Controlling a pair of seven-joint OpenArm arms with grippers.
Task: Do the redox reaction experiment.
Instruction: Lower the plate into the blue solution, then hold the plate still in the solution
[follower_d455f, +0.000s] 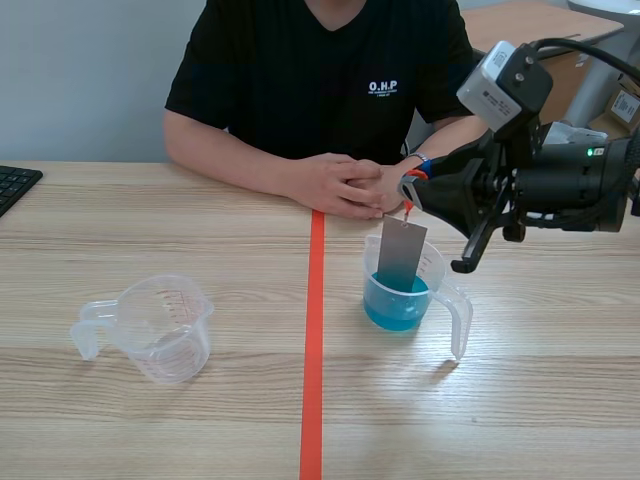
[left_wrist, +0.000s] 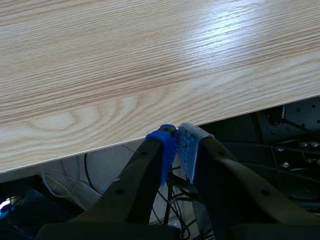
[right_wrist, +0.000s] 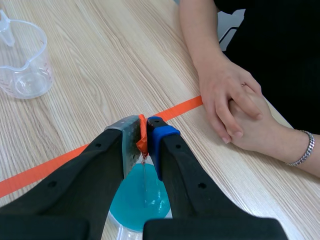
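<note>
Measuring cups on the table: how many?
2. An empty clear cup sits left of the tape line; a cup of blue liquid sits right of it, below the right gripper holding a metal plate. None hidden.

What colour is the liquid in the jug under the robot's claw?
The liquid is bright blue, clearest in the right wrist view.

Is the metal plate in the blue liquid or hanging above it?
Dipped: the metal plate hangs with its lower edge in the blue liquid inside the measuring cup, from a red tag pinched by the right gripper.
</note>
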